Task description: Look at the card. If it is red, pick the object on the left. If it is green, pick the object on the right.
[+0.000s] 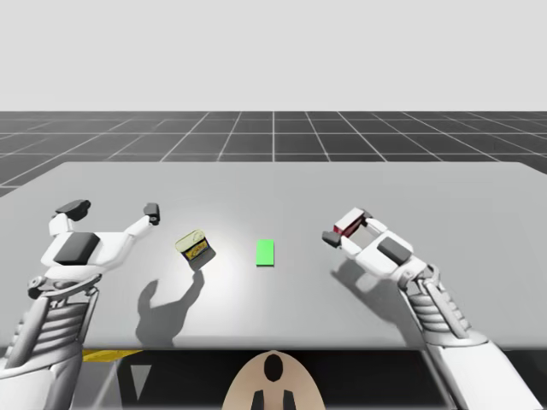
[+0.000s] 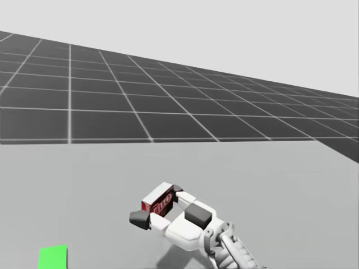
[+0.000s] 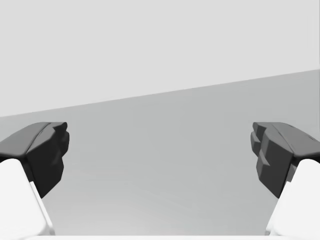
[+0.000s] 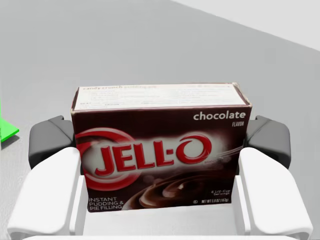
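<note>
A green card (image 1: 265, 252) lies flat at the table's middle; it also shows as the card (image 2: 53, 258) and, off to the side of the right gripper, the card (image 4: 6, 127). To its left a flat yellow can (image 1: 195, 248) rests tilted on the table. Right of the card, my right gripper (image 1: 345, 229) is shut on a dark brown and red box (image 1: 349, 224), one finger on each end. The same box (image 4: 160, 150) sits between the fingers (image 4: 50, 140) of the right gripper (image 4: 160, 142). The head view has the box (image 2: 158, 203) in the right gripper (image 2: 158, 206). My left gripper (image 1: 113, 209) stands open left of the can, holding nothing.
The grey table (image 1: 444, 196) stretches wide behind and beside both arms. Bare tabletop (image 3: 160, 175) lies ahead of my left gripper (image 3: 160, 150). A dark gridded floor (image 1: 273, 132) lies beyond the far edge.
</note>
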`<state>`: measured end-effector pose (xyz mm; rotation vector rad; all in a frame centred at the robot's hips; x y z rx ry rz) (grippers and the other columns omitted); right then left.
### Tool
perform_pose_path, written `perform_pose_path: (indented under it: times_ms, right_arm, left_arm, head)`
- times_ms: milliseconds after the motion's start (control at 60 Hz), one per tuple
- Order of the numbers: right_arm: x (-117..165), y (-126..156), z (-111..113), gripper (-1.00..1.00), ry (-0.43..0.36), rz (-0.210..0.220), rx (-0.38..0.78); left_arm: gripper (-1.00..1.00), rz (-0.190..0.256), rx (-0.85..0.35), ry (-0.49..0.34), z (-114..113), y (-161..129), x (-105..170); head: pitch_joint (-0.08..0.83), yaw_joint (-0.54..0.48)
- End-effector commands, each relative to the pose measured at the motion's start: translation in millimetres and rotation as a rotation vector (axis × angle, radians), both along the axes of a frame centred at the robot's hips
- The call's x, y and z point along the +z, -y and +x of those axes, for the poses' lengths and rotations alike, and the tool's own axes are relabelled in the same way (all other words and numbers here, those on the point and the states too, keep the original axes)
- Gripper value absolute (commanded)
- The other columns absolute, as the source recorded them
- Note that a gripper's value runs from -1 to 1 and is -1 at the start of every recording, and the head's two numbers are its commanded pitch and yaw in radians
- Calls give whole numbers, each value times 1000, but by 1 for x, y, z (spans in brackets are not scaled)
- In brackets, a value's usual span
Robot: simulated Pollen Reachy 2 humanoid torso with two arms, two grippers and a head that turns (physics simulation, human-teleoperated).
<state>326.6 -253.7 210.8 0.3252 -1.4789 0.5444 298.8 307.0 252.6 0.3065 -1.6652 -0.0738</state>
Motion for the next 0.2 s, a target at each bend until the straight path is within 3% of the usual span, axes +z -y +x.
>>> perform_pose_path:
  times_ms: [17,200]
  right_arm:
    - [54,-3,9,1000,140,6,-8]
    - [122,-11,8,1000,278,8,5]
  left_arm:
    - [-1000,-1,-1,-2,1,1,-1]
    - [-1000,2,0,-4,2,1,-1]
  head:
    - [268,-402]
    - [271,-403]
